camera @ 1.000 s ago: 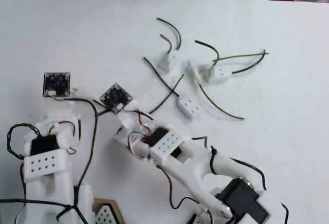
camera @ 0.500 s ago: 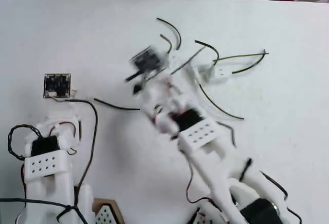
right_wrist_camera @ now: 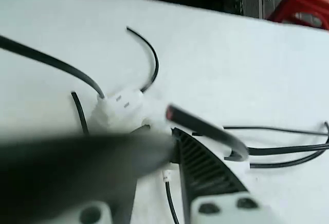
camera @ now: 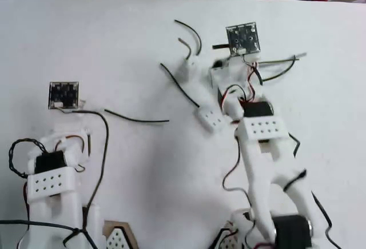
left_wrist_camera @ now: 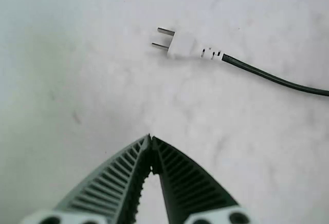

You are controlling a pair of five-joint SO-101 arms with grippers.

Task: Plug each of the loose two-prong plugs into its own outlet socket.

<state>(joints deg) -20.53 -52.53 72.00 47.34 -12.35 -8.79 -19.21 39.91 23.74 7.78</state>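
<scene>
Hanging pressed together and empty, the left end effector [left_wrist_camera: 150, 152] is pointing at a loose two-prong plug [left_wrist_camera: 181, 44] lying unplugged on the worktop [left_wrist_camera: 72, 70], while the right end effector [right_wrist_camera: 172, 137], grip impossible to tell, is hovering beside an apparently unfilled outlet socket [camera: 210, 117].

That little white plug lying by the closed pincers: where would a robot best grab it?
Probably by the white plug body, from above, pinching across its two long sides. It lies flat with the prongs bare at one end and the cord trailing from the other; the blocky middle offers parallel faces.
</scene>
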